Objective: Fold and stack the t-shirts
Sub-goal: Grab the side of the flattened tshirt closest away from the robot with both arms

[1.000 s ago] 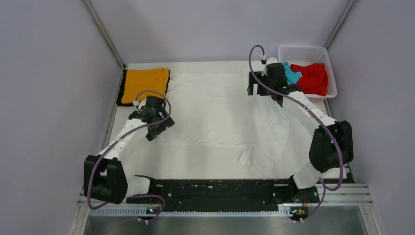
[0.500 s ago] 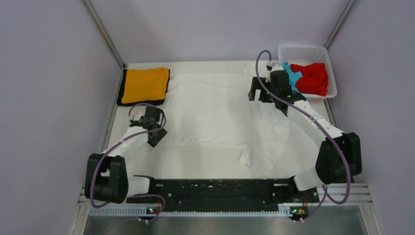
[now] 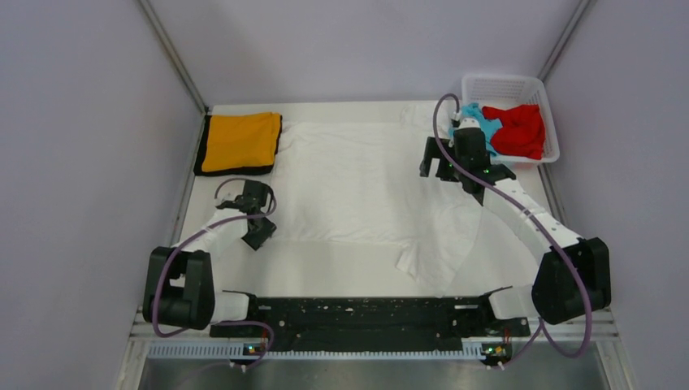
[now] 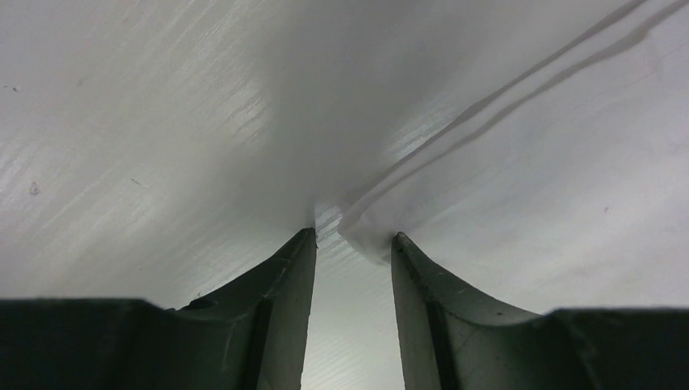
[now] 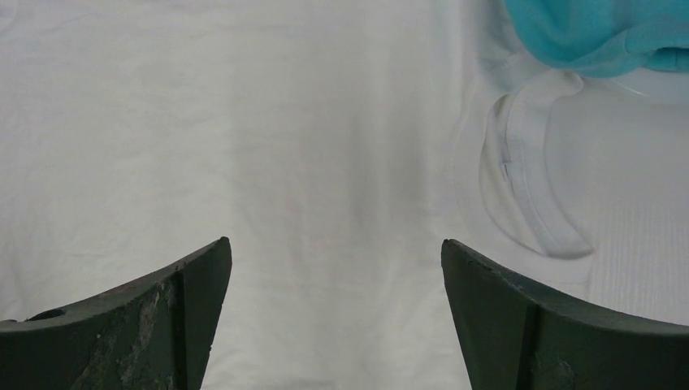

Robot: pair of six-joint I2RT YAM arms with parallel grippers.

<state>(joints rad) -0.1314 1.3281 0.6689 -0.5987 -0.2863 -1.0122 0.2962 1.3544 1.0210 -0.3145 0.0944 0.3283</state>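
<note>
Top view: lilac walls (image 3: 81, 162) enclose a white table (image 3: 325, 272). The white t-shirt (image 3: 357, 179) lies spread across it, the orange t-shirt (image 3: 240, 142) sits folded far-left, and the red t-shirt (image 3: 520, 130) and light blue t-shirt (image 3: 486, 123) are in the basket (image 3: 504, 80).
Left wrist: the left gripper (image 4: 353, 236) has its jaws narrowed but apart, with the white hem at the tips.
Right wrist: the right gripper (image 5: 333, 252) gapes wide over white cloth.

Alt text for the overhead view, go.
A large white t-shirt lies spread on the table, left fingers at its left edge, right fingers over its far right part. Folded orange t-shirt at far left; basket with red shirt and blue shirt at far right.
</note>
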